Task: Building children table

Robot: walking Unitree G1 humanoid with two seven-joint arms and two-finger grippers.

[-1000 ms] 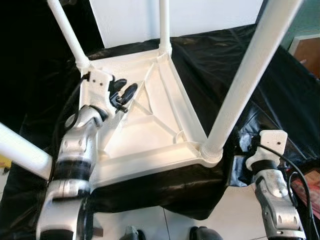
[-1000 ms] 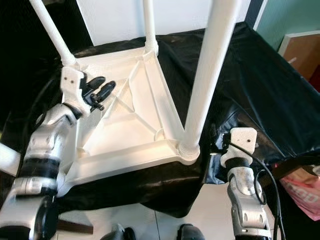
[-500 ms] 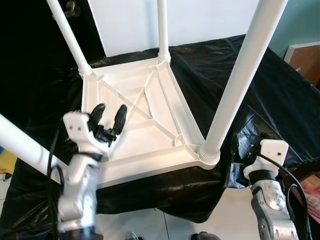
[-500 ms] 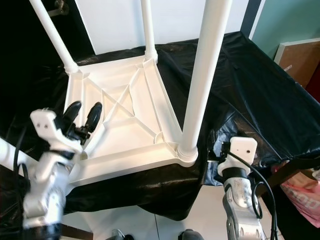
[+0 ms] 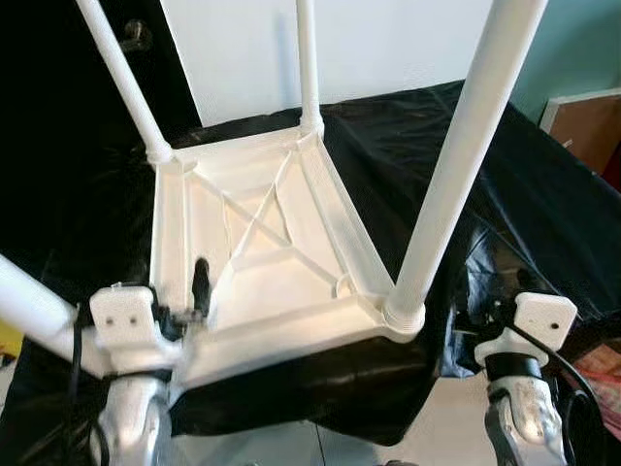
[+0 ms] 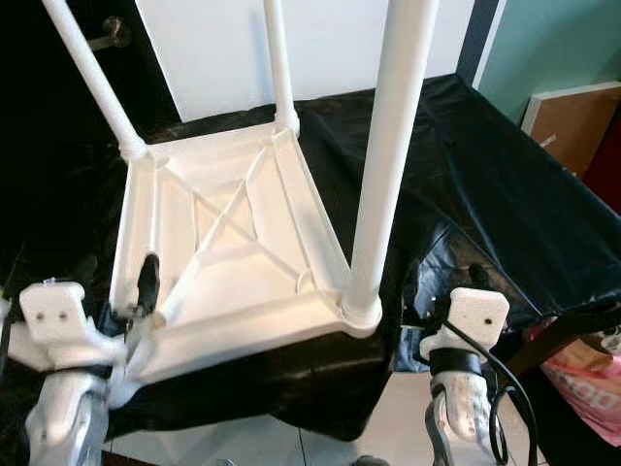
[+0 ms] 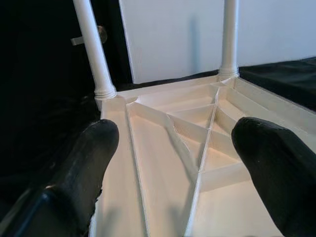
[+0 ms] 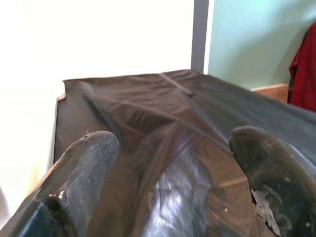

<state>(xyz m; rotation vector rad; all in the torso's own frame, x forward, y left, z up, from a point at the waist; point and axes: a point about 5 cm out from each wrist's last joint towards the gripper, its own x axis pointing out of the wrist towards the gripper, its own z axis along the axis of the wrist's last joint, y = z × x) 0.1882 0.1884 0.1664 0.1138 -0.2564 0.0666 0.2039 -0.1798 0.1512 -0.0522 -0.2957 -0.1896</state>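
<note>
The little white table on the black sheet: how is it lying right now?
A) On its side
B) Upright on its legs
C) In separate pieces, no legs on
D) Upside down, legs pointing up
D: the white table shows its ribbed underside, and its legs rise from the corners, with the left claw open over it.

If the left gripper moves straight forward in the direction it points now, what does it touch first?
Probably the raised cross ribs on the underside of the upturned white table. The left gripper is open and points low across that underside toward the two far legs. Depth is unclear, so it might pass just above the ribs.
</note>
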